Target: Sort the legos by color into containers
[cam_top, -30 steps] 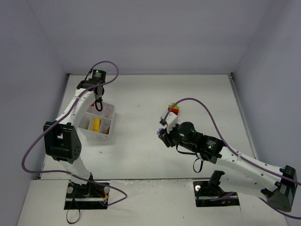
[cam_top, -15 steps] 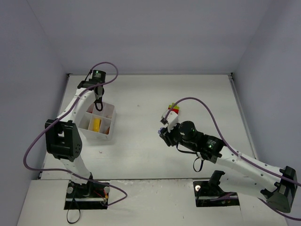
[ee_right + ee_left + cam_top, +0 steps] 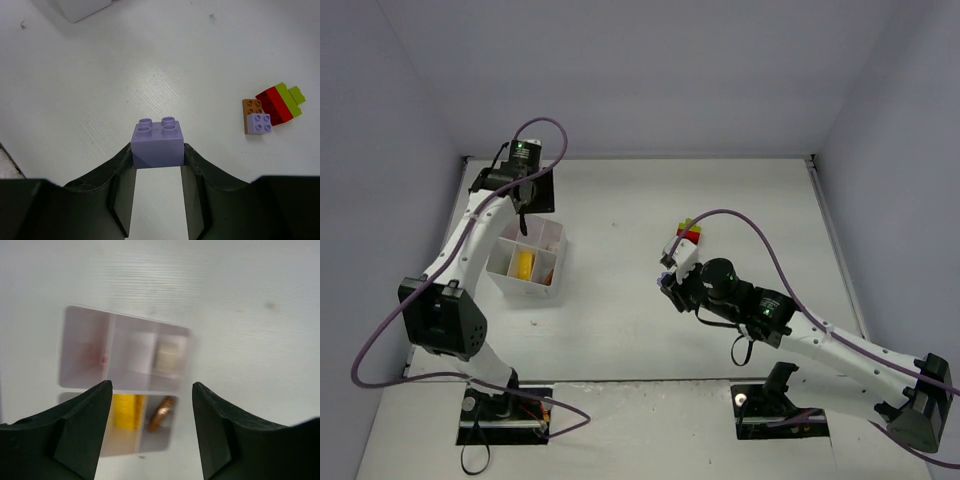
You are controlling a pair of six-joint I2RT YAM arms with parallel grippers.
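The white tray (image 3: 125,318) of containers lies below my left gripper (image 3: 151,385), which hangs open and empty well above it. A yellow lego (image 3: 125,410), an orange-brown one (image 3: 161,412) and a beige one (image 3: 167,357) each lie in a cell of their own. In the top view the tray (image 3: 560,243) is at the left, with the left gripper (image 3: 527,205) over its far side. My right gripper (image 3: 157,150) is shut on a lilac lego (image 3: 157,141), held above the bare table mid-right (image 3: 667,282).
A cluster of loose legos lies right of centre: orange-brown (image 3: 251,111), small lilac (image 3: 260,123), red (image 3: 274,104) and green (image 3: 291,96). In the top view that cluster (image 3: 689,235) is just beyond the right gripper. Walls close the table on the left, back and right.
My left gripper has opened and lifted up from the tray's far cells. The right gripper with its lilac lego has barely shifted.
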